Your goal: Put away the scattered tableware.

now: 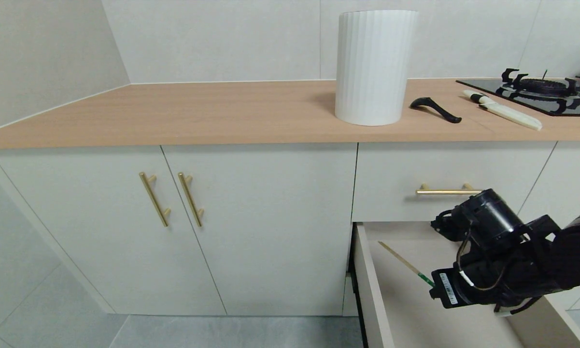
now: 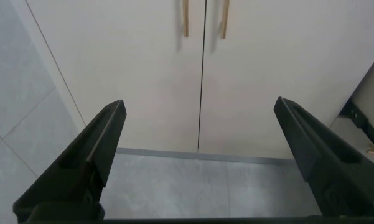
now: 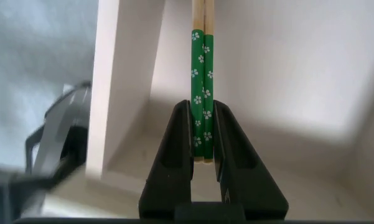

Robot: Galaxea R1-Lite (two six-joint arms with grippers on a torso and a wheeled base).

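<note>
Left gripper (image 2: 198, 106) hangs spread wide with nothing in it, low down facing the cupboard doors (image 2: 202, 68), so it's out of this one. Up on the wooden counter (image 1: 222, 113) there's a white ribbed canister (image 1: 374, 67). Below that the drawer (image 1: 370, 285) is open, and the right gripper (image 3: 202, 109) is clamped on the green ends of the chopsticks (image 3: 202, 62) right over it. The sticks point away from the gripper toward the drawer's back left corner, close beside its left wall. Can't tell if the tips touch bottom. I'd guess it just needs to lower them further and let go. Further right on the counter are a black utensil (image 1: 434, 109), a knife (image 1: 504, 111) and the hob (image 1: 541, 92).
</note>
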